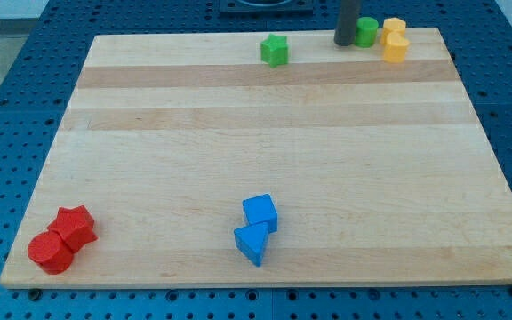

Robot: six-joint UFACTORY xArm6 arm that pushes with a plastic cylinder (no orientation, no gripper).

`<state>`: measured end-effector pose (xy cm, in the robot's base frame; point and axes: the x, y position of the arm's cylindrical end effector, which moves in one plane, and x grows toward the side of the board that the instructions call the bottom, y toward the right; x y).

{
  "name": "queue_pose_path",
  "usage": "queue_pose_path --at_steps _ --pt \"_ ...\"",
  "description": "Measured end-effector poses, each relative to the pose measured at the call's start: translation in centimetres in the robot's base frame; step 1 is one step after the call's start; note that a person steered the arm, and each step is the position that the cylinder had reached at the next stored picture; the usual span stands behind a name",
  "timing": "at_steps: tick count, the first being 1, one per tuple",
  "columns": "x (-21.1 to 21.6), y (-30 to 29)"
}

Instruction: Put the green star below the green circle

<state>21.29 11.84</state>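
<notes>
The green star (275, 50) lies near the top edge of the wooden board (265, 169), a little right of the middle. The green circle (366, 32) stands at the top right, well to the right of the star. My tip (342, 42) rests on the board right against the left side of the green circle. The dark rod rises from there out of the view's top. The star is about 75 pixels to the left of my tip, apart from it.
Two yellow blocks (395, 40) stand touching just right of the green circle. A blue cube (260, 213) and a blue triangle (252, 242) sit at the bottom middle. A red star (75, 226) and a red circle (50, 252) sit at the bottom left.
</notes>
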Motion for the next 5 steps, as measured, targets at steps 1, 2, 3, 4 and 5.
queue_pose_path --at_steps 1,2,3,4,5 --pt "-1.6 -4.5" --pt "-1.6 -10.0" --pt "-0.2 -14.8" --pt "3.4 -15.9" --pt "4.4 -15.2"
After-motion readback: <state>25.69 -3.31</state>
